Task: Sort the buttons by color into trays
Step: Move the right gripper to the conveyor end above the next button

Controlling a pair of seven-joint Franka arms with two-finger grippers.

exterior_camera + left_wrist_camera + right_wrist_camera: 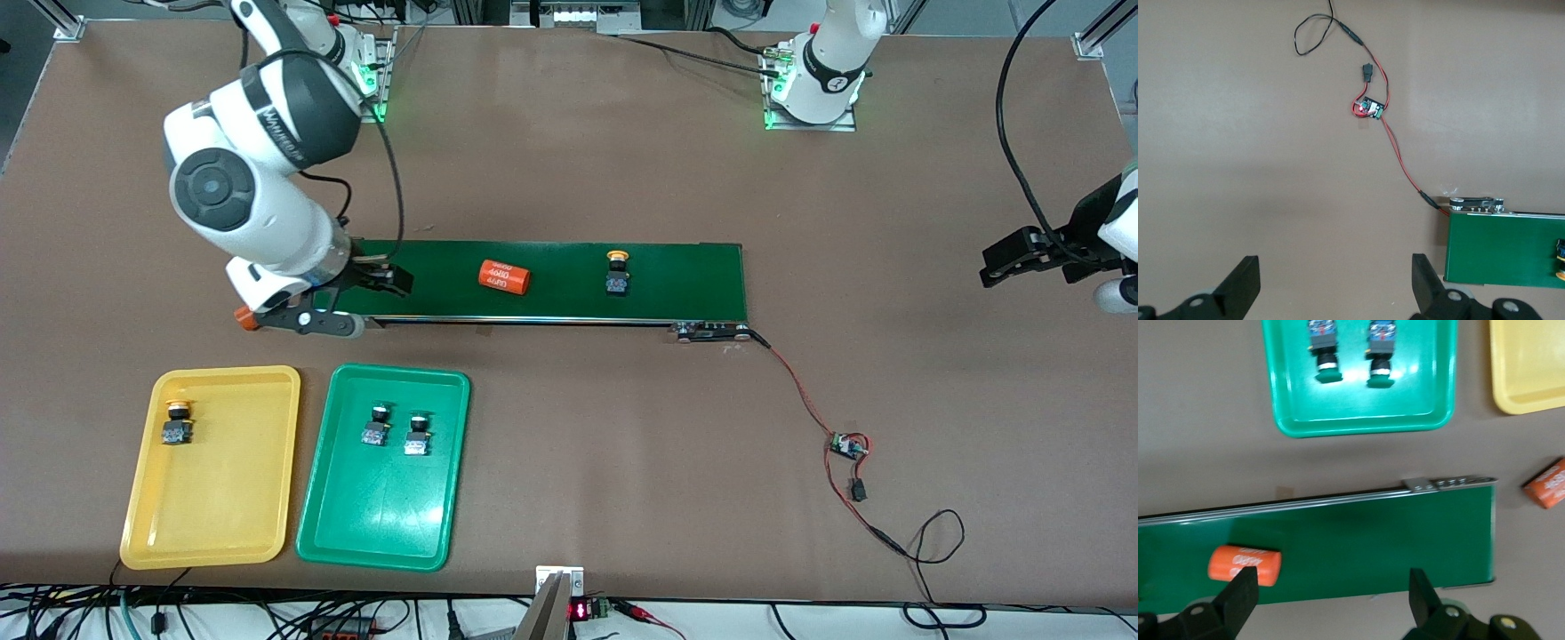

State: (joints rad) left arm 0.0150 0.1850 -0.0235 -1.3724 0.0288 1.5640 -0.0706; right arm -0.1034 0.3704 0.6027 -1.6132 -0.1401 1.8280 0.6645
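Note:
One yellow button point(617, 272) stands on the dark-green conveyor belt point(693, 280), toward the left arm's end. Another yellow button point(177, 422) lies in the yellow tray point(222, 498). Two green buttons point(376, 425) point(416, 434) lie side by side in the green tray point(382, 516), also seen in the right wrist view point(1325, 353) point(1379, 350). My right gripper point(1331, 593) hangs open and empty over the belt's end toward the right arm. My left gripper point(1335, 280) waits open over bare table, off the belt's other end.
An orange cylinder marked 4680 point(504, 277) lies on the belt between the right gripper and the yellow button. A second orange cylinder point(1546, 483) lies on the table just off the belt's end. A red wire and small circuit board point(846, 444) trail from the conveyor.

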